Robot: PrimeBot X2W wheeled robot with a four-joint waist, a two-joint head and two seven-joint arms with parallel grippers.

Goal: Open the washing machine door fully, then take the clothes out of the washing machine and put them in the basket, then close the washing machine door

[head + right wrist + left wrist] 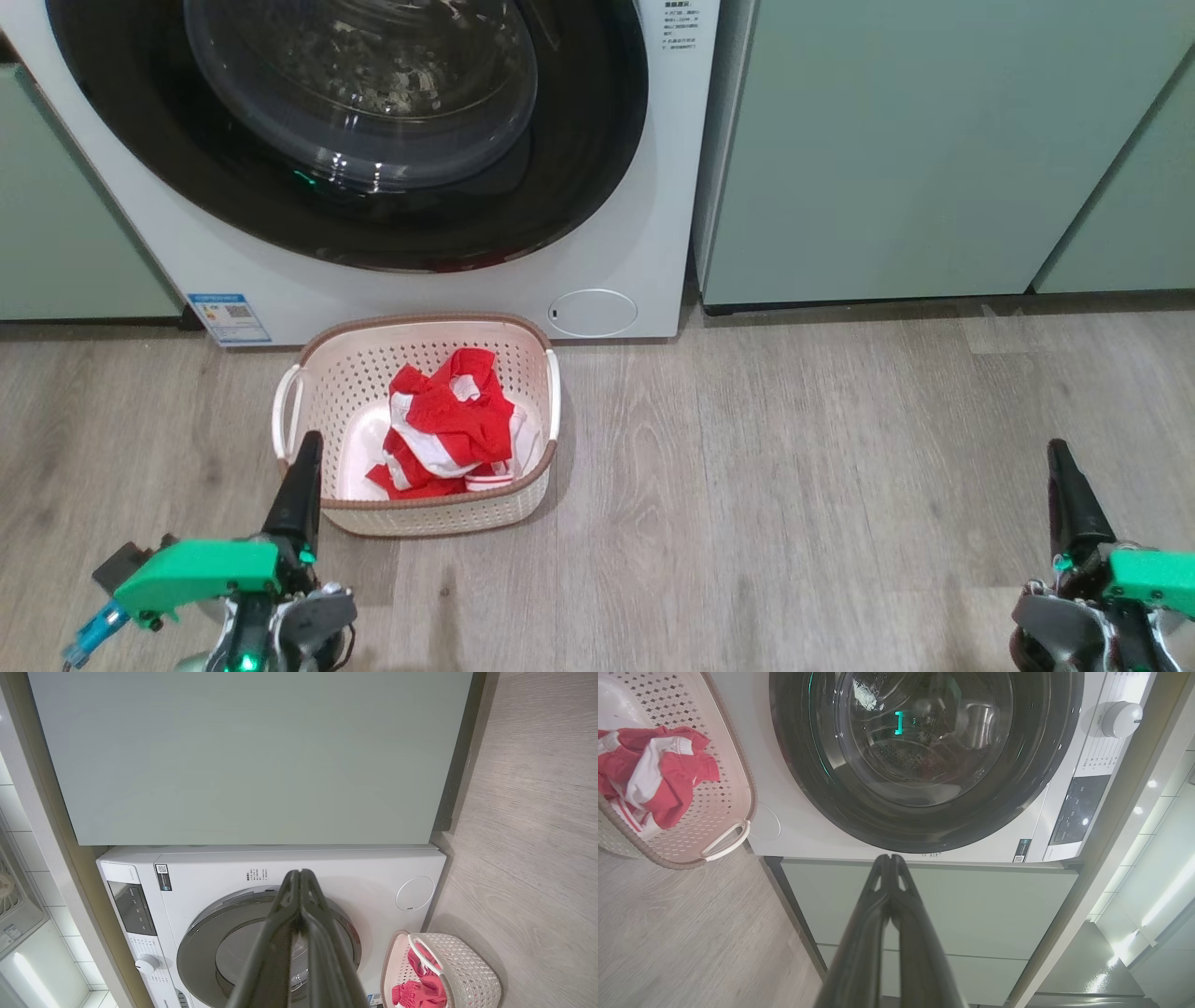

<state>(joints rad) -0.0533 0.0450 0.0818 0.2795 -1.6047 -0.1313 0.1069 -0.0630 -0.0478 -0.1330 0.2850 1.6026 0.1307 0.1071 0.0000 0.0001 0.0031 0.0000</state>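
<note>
The washing machine [653, 243], its door [597, 140] closed, stands ahead of the left end effector [306, 455] and right end effector [1059, 457]. The basket [420, 320], just beyond the left one, holds the clothes [453, 429]. Both are pinched together, empty.

The basket [439, 519] sits on the floor [794, 467] just before the washing machine [644, 233], below its door [588, 177], with the clothes [448, 429] in it. The machine has cabinets [915, 149] on either side. The left tool [309, 442] is by the basket's near left corner, the right tool [1058, 450] well apart.
</note>
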